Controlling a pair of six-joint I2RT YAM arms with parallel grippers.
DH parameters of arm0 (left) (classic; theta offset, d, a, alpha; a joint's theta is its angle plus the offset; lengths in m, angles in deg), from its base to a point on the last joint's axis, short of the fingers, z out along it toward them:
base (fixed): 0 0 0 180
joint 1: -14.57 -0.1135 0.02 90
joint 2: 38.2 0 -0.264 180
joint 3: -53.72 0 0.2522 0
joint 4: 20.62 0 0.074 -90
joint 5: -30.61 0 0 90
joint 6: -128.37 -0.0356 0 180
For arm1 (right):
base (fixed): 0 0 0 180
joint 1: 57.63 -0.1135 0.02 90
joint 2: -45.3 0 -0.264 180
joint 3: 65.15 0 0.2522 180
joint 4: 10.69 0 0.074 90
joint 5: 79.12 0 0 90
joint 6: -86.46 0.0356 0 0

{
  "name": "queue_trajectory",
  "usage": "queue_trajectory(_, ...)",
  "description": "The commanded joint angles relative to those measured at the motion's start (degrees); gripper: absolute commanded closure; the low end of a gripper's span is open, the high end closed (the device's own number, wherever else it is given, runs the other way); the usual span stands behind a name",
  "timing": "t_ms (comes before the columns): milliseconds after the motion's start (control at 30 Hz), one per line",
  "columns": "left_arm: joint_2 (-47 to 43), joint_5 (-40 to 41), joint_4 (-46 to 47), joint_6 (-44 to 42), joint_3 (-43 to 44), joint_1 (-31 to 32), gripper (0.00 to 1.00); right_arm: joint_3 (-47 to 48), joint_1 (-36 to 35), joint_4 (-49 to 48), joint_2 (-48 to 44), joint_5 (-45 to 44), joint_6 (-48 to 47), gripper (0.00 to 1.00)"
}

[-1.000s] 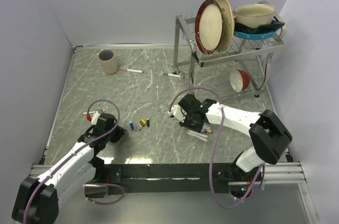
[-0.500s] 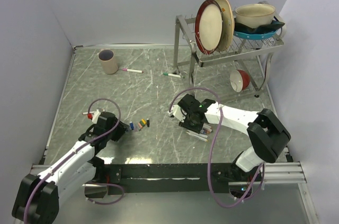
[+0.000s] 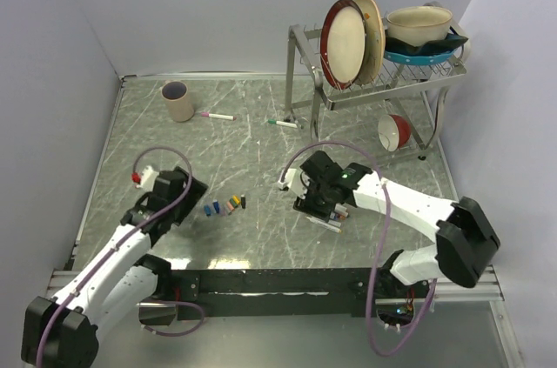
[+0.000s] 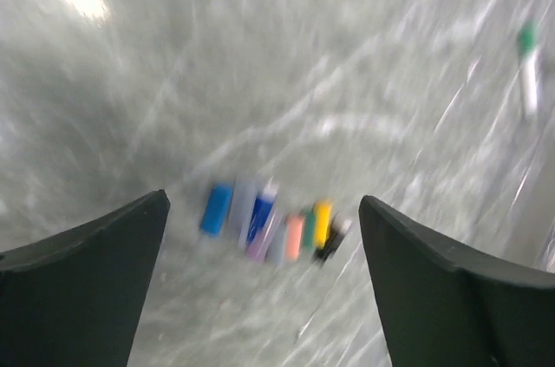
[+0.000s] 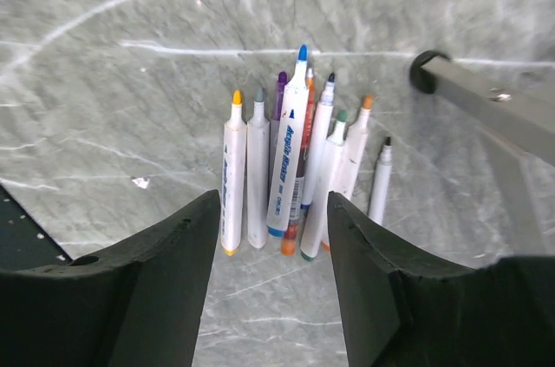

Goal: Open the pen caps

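Left gripper pulled back, released, near pen caps | right gripper parted, empty

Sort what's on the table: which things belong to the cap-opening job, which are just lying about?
Job: row of loose pen caps; uncapped markers; pink-capped pen and green-capped pen, both not yet opened.
Lying about: mug; dish rack with plates and bowls; red bowl under its shelf.

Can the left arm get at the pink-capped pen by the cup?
Probably yes: the left claw is open and empty, only bare table lies between it and the pen, and the cup stands aside.
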Motion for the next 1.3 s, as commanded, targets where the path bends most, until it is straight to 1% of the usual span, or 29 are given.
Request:
queue_trajectory(0,7.9,10.6,-11.7,5.3,8.7,-4.4,0.01,0.5,0.2,0.1,-4.3,1.6,-1.6,0.39)
queue_trajectory(33,10.3,12.1,-14.2,8.1,12.5,-7.1,0.01,0.4,0.1,0.0,-4.6,1.8,-1.6,0.39)
queue_trajectory(67,15.2,12.3,-16.4,9.6,14.4,-8.6,0.01,0.3,0.2,0.1,-5.0,1.9,-1.6,0.39)
queue_trajectory(133,19.6,12.2,-19.9,10.8,19.7,-12.4,0.05,0.3,0.1,-0.1,-5.8,2.3,-1.7,0.39)
queue_trajectory(167,23.5,11.8,-20.4,10.8,21.1,-13.6,0.10,0.3,0.1,-0.1,-6.0,2.5,-1.7,0.39)
queue_trajectory(200,25.4,11.0,-20.9,10.9,22.5,-15.0,0.14,0.2,0.2,-0.1,-6.6,2.9,-1.7,0.39)
queue_trajectory(233,27.1,9.9,-20.4,9.9,24.6,-17.8,0.26,0.1,0.2,0.0,-6.8,3.0,-1.8,0.39)
queue_trajectory(267,30.0,7.3,-20.2,9.4,25.6,-18.9,0.31,0.0,0.2,-0.1,-7.2,3.2,-1.8,0.39)
queue_trajectory(333,33.4,5.7,-19.5,8.7,27.8,-22.1,0.37,-0.1,0.1,-0.1,-7.4,3.4,-1.8,0.39)
queue_trajectory(400,35.2,4.4,-18.7,8.3,29.6,-23.9,0.37,-0.2,0.1,-0.1,-7.7,3.3,-1.8,0.39)
queue_trajectory(467,38.1,4.6,-19.0,8.2,30.8,-24.7,0.34,-0.2,0.1,-0.2,-7.9,3.3,-1.8,0.39)
queue_trajectory(567,42.4,4.2,-20.2,7.2,33.7,-26.8,0.33,-0.3,0.2,-0.2,-8.0,3.2,-1.8,0.39)
queue_trajectory(700,47.5,2.2,-19.6,4.0,36.6,-28.7,0.34,-0.3,0.1,-0.4,-7.9,3.1,-1.8,0.39)
queue_trajectory(833,51.9,0.7,-19.4,3.0,37.9,-28.9,0.35,-0.5,0.1,-0.5,-7.6,2.9,-1.8,0.39)
queue_trajectory(1033,53.5,-1.7,-17.5,2.7,37.2,-28.8,0.32,-0.6,0.1,-0.4,-7.4,3.0,-2.0,0.38)
queue_trajectory(1267,54.4,-5.1,-17.2,3.3,37.1,-28.7,0.32,-0.7,0.2,-0.6,-7.3,2.8,-2.1,0.38)
